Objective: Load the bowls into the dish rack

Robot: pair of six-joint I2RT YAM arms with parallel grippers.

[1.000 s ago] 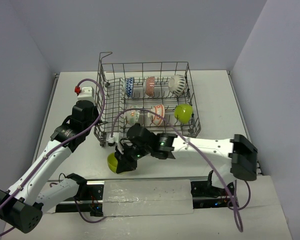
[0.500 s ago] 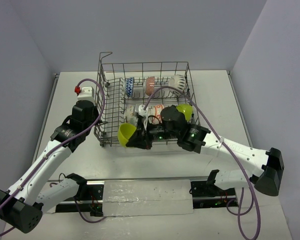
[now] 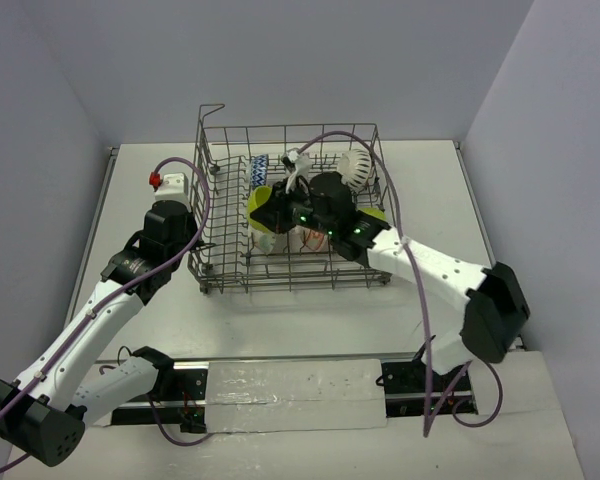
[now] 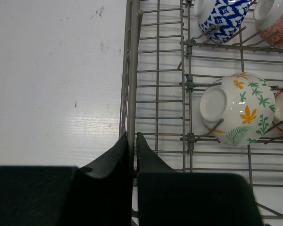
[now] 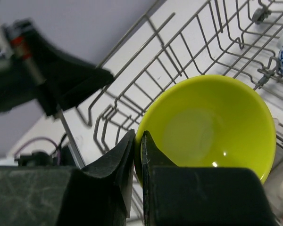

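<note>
Your right end effector (image 5: 137,140) is pinching the rim of a lime bowl (image 5: 212,127), with one finger inside and one outside. The bowl hangs tilted over the left-middle of the rack (image 3: 290,127), opening facing the wrist camera. It sits between the blue bowl (image 3: 260,163) in the far row and the floral bowl (image 4: 236,108) in the near row. I can't tell whether it touches the tines. Your left end effector (image 4: 133,143) is pressed together on the rack's left rim wire, toward the near corner. The floral bowl lies on its side between tines, and the blue bowl is wedged the same way. A white bowl (image 3: 357,167) with dark marks is at the far right of the rack. The rack stands on the table (image 3: 140,300).
</note>
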